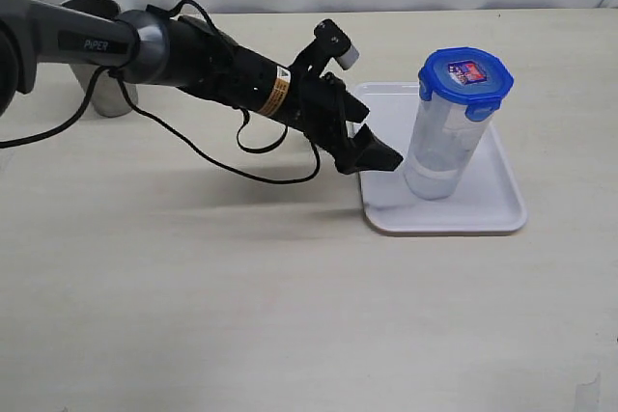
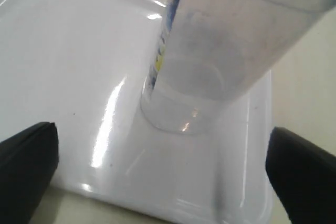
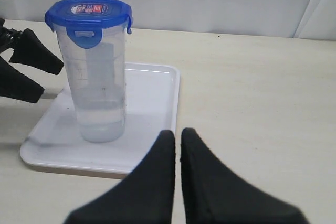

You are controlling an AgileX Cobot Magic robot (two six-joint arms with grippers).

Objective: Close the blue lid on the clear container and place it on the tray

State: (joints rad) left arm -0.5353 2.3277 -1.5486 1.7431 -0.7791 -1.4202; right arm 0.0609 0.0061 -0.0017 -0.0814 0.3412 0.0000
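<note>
Container point(image 1: 442, 147), lid point(image 1: 465, 74) on, upright on tray point(image 1: 488, 211)

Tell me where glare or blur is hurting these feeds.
Left wrist view: glare streaks on the tray, and the clear container looms close and soft-focused. Exterior view: even light, sharp, a soft shadow on the table. Right wrist view: the blue lid reads crisp; the shut right gripper looks soft-edged.

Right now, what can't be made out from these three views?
- Lid flaps on the far side: hidden by the container itself, exterior and right wrist views; full latching unconfirmed.
- Lid, left wrist view: cut off by the top edge.
- Right gripper: outside the exterior view.
- Metal cup, exterior view: mostly behind the left arm.
- Sticker text: too small, both views.
</note>
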